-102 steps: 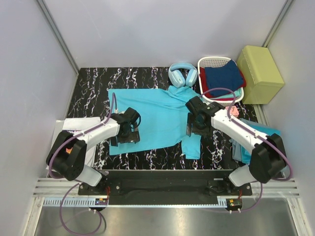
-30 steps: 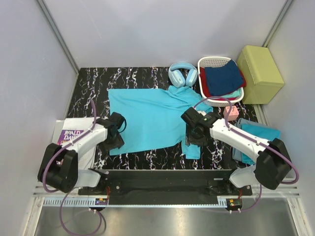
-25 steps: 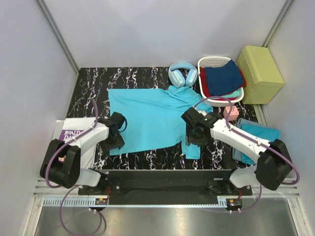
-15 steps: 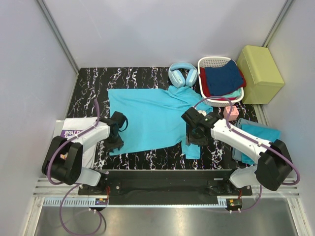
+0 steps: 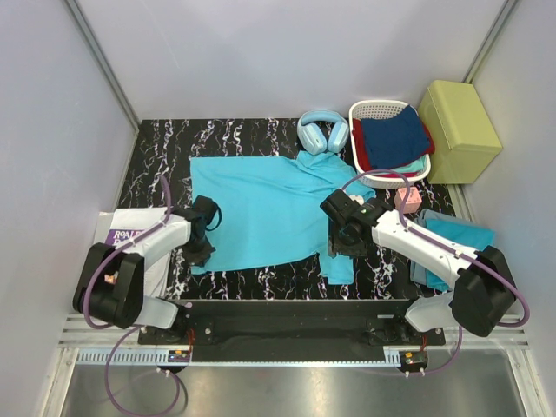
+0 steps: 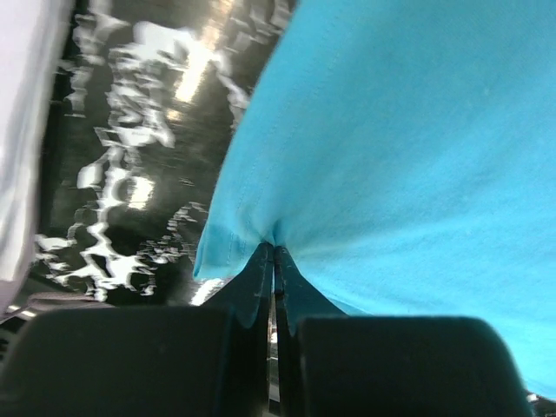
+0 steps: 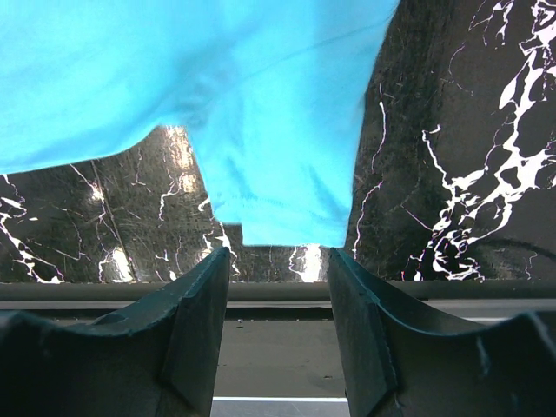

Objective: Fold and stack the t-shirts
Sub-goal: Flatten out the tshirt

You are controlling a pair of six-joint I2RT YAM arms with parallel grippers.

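Tabletop of veined black carried a turquoise t-shirt between grey walls. Left gripper clamped its near-edge hem; right gripper hung half-open.

A white basket is set at the far right of a black marbled table top, with dark blue cloth piled in it over red cloth. Pale blue headphones are laid just left of the basket, and a yellow-green box just right of it. A small pink object is seen just in front of the basket. A white and purple book is found well to its left, nearer the front.
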